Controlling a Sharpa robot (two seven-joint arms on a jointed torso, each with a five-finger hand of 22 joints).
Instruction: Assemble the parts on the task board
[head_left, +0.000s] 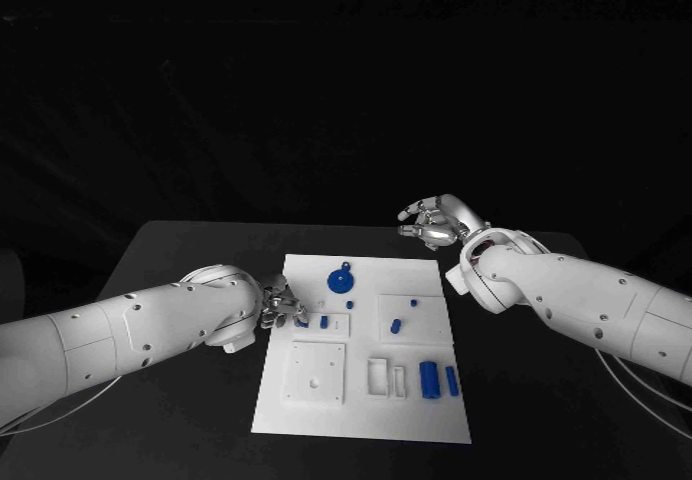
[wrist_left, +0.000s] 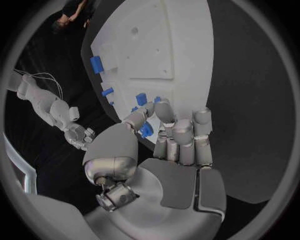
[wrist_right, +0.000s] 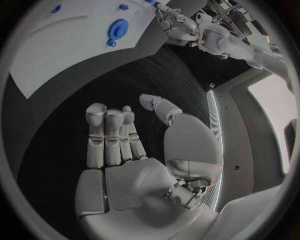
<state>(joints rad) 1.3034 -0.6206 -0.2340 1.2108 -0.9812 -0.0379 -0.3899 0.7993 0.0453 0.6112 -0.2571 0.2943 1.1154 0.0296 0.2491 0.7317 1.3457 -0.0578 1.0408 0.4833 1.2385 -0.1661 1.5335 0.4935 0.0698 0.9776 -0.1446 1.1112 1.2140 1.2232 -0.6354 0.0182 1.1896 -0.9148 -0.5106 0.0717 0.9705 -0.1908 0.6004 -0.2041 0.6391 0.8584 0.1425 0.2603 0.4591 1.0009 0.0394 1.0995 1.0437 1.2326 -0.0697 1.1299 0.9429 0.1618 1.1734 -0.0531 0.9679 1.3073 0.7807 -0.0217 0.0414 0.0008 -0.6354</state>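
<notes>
The robot's left hand (head_left: 278, 307) is working at the left edge of the white rectangular task board (head_left: 361, 420), its silver fingers (wrist_left: 177, 131) curling onto a small blue block-shaped part (wrist_left: 146, 131) there; whether the part is actually being pinched or merely touched cannot be told. The right hand (head_left: 437, 223) is hovering over the black table (head_left: 188, 250) just beyond the board's far right corner, fingers loosely bent and apart, holding nothing.

Assembly appears to be at an early stage. A round blue disc with a small tab (head_left: 340, 279) is lying near the board's far edge, a short blue peg (head_left: 395, 325) and a smaller blue stud (head_left: 414, 301) are sitting on the raised white square at the centre right, and two blue cylinders (head_left: 430, 377) are resting side by side near the right edge. The white square plate with small holes (head_left: 316, 373) and the narrow rectangular slots (head_left: 387, 377) beside it are standing unfilled, suggesting most of the fitting remains ahead.
</notes>
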